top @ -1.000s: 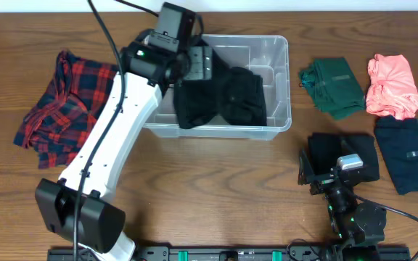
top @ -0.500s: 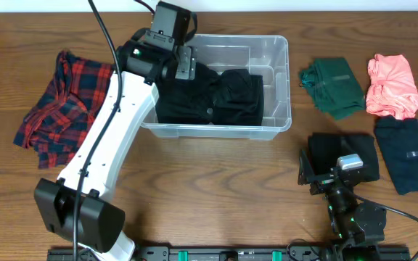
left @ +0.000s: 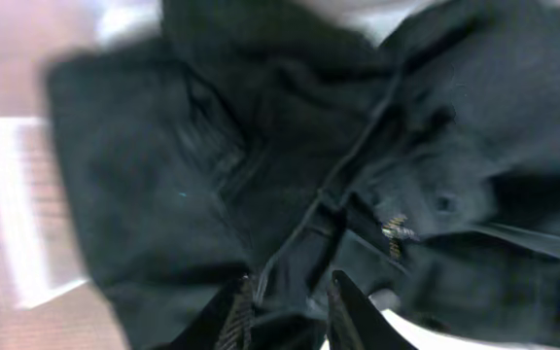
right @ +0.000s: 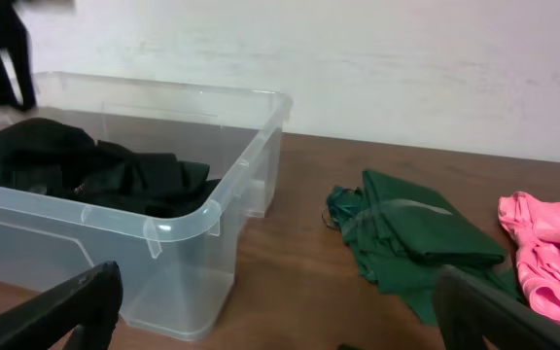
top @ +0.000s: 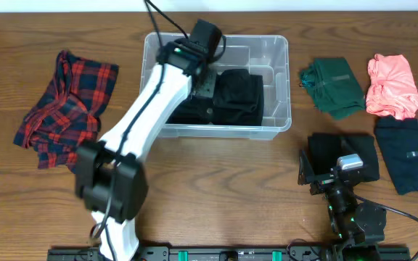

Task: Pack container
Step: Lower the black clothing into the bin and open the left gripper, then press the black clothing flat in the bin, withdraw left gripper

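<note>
The container (top: 280,52) is sitting at the far middle of the surface (top: 216,188), holding black clothes (top: 239,98). The left end effector (left: 290,303) is reaching into it, its fingers (left: 350,299) standing narrowly apart with nothing between them, above the black cloth. The right end effector (right: 278,282) is resting wide open and holding nothing, near the front right. A plaid shirt (top: 64,109) is lying left of the container, and green (top: 332,87) and pink (top: 394,87) garments are lying to its right.

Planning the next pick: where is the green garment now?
In the overhead view the green garment lies on the table's right side, between the container and the pink garment.
</note>
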### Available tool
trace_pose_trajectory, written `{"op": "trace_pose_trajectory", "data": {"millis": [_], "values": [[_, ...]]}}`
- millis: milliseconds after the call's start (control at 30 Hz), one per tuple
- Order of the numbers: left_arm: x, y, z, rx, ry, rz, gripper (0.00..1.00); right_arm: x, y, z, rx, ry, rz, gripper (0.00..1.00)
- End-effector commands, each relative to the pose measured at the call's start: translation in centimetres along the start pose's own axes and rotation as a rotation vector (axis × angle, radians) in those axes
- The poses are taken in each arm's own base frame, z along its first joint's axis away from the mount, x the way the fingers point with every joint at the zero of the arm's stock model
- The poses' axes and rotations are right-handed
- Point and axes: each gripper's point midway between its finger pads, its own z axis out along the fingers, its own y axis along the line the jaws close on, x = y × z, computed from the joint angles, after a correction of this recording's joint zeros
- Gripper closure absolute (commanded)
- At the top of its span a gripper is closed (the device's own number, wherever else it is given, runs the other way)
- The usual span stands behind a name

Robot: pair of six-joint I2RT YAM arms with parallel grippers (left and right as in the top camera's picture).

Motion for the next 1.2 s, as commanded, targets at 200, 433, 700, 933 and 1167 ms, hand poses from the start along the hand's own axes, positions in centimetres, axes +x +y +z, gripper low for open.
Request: {"op": "trace_pose_trajectory", "data": {"millis": [200, 433, 700, 933, 1167], "values": [[2.8, -0.5, 7.2, -0.007, 0.187, -0.127, 0.74, 0.1, -0.2, 0.0, 0.010, 0.000, -0.010, 0.01], [4.0, -3.1, 10.2, 0.115, 0.264, -0.137, 0.74, 0.1, -0.2, 0.0, 0.010, 0.000, -0.010, 0.01], [0.8, -2.6, 5.6, 0.157, 0.137, -0.156, 0.72, 0.1, -0.2, 0.0, 0.010, 0.000, -0.010, 0.01], [-2.4, 0.5, -4.2, 0.198, -0.070, -0.210, 0.47, 0.1, -0.2, 0.0, 0.010, 0.000, -0.010, 0.01], [-1.7, 7.3, -12.4, 0.081, -0.217, -0.295, 0.37, 0.1, -0.2, 0.0, 0.010, 0.000, -0.010, 0.01]]}}
